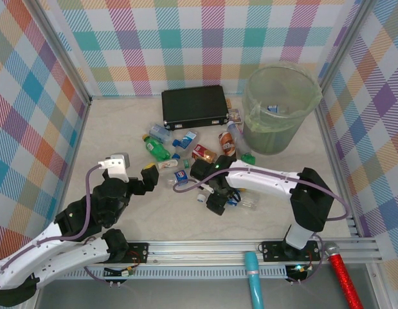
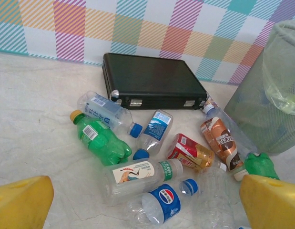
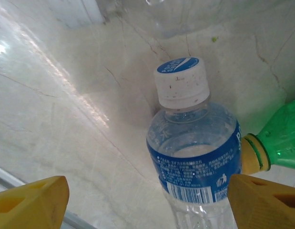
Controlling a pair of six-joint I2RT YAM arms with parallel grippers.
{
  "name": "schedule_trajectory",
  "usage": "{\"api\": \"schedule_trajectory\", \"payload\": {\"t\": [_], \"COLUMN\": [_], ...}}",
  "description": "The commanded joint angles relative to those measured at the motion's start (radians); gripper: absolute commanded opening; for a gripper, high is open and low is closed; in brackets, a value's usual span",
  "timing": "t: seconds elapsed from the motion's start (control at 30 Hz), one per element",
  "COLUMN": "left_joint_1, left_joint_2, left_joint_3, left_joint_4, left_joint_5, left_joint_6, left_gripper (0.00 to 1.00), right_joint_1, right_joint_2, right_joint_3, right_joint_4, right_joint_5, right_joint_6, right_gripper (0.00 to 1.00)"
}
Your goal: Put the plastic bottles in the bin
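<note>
Up close, right claw (image 3: pixel 147 200) gapes astride a blue-labelled bottle (image 3: pixel 195 157); left claw (image 2: pixel 147 202) apart.

Table (image 1: pixel 115 129) left side open; bottles (image 1: pixel 157 148), black case (image 1: pixel 193 106) crowd centre beside bin (image 1: pixel 271 138) (mouth unobstructed).

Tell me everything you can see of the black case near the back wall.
The black case is flat, rectangular and hard-looking, with two silver latches on its front side. It lies closed and flat on the table, left of the bin. A clear blue-capped bottle lies by its front left corner; contact is unclear.
</note>
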Motion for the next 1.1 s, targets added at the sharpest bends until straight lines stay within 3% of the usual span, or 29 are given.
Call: {"api": "schedule_trajectory", "payload": {"t": [0.0,0.27,0.57,0.83,1.07], "left_joint_1": [-0.006,-0.006,-0.006,-0.006,-0.006], "left_joint_2": [-0.025,-0.071,-0.078,-0.085,-0.083], "left_joint_3": [-0.016,-0.031,-0.036,-0.033,-0.03], "left_joint_4": [-0.031,-0.036,-0.037,-0.044,-0.042], "left_joint_5": [-0.028,-0.034,-0.033,-0.037,-0.043], "left_joint_6": [0.012,0.001,-0.002,-0.005,-0.005], "left_gripper": [1.0,1.0,1.0,1.0,1.0], "right_joint_1": [0.006,0.005,0.005,0.007,0.011], "right_joint_2": [0.04,0.151,0.209,0.225,0.108], "right_joint_3": [-0.016,-0.014,-0.017,0.002,0.023], "right_joint_4": [-0.041,-0.039,-0.032,-0.043,-0.058], "right_joint_5": [0.05,0.145,0.159,0.178,0.178], "right_joint_6": [-0.006,0.005,0.006,0.024,0.041], "right_gripper": [0.87,0.89,0.88,0.65,0.64]}}
